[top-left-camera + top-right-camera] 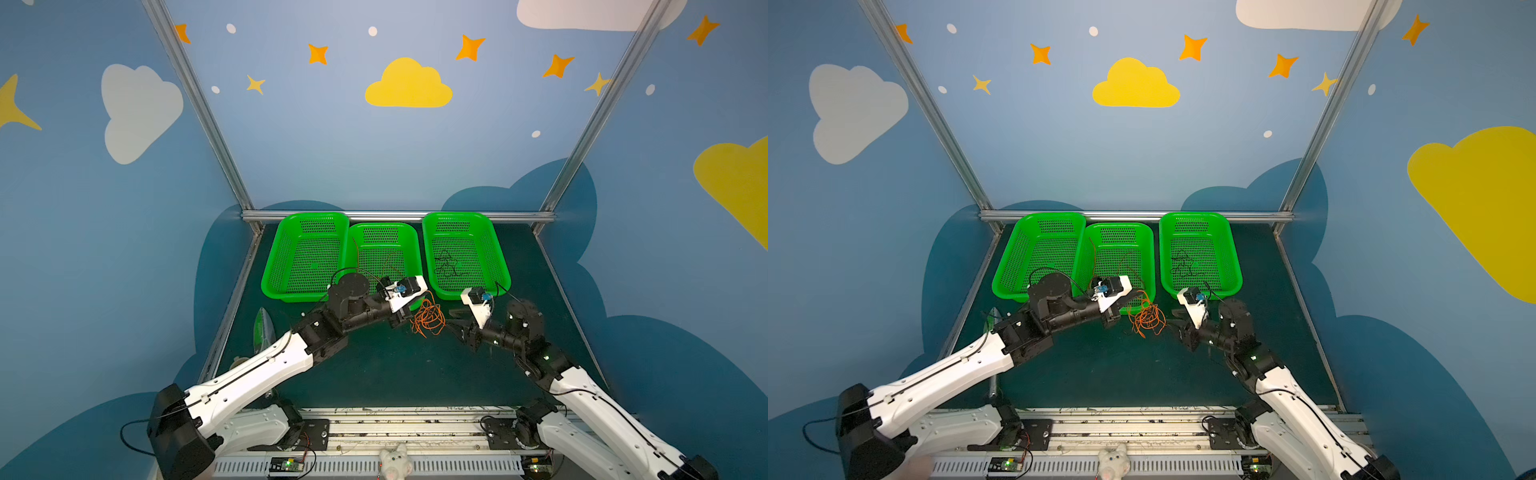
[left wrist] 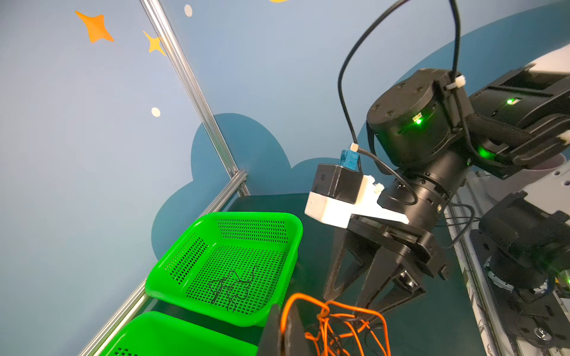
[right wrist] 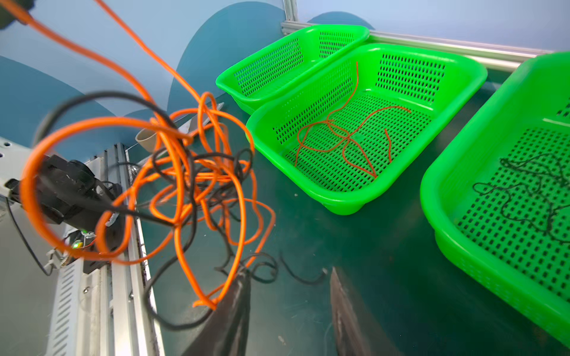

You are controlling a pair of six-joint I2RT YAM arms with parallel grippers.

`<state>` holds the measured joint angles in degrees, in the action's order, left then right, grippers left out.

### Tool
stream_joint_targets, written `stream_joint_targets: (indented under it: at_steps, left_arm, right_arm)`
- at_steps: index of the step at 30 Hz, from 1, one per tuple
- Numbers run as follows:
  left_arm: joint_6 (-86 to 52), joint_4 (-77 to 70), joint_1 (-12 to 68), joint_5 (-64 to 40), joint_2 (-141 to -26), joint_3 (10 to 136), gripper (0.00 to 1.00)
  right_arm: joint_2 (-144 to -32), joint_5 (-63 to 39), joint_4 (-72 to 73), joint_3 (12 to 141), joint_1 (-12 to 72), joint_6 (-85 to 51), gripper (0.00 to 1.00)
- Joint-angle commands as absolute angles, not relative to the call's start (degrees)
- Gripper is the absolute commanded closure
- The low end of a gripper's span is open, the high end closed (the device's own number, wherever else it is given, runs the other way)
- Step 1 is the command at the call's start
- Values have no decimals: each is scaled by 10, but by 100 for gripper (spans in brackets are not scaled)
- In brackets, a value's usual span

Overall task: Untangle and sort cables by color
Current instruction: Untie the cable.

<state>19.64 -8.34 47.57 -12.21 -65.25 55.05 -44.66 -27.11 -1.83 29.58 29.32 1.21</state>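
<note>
Blue walls (image 1: 316, 145), painted yellow cloud (image 1: 408, 85), orange stars (image 1: 470, 48); aluminium posts (image 1: 201, 104); dark green tabletop (image 1: 395, 374).

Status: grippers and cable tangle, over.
Left gripper shut on orange tangle, hanging. Right gripper open beside it. Black strands wound through the orange. Red cable, black cable in separate baskets.

Three baskets line the back of the tabletop (image 1: 395, 374): the left basket (image 1: 313, 215) touches the middle basket (image 1: 382, 225), and the right basket (image 1: 457, 215) stands a little apart. A loose cable (image 3: 345, 138) lies in the middle basket, a crumpled cable (image 1: 446, 266) in the right basket. And there's the tangle (image 1: 428, 318), in front of the middle basket, between the left gripper (image 1: 404, 322) and the right gripper (image 1: 451, 321).
</note>
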Motion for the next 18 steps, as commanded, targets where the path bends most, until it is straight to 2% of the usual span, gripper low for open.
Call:
stream_joint_targets:
  at_steps: [1,9,18]
  left_arm:
    - [212,-74,472,-125,-644,567,97]
    - [211,-76,471,-118,-641,572,97]
    - [217,-74,472,-112,-652,582,97]
  right_arm:
    - [-425,-238,-41,314,303,45,58]
    - [-382,-221,-43,307,316,74,57]
    - [-381,-193,-57,307,352,111,57]
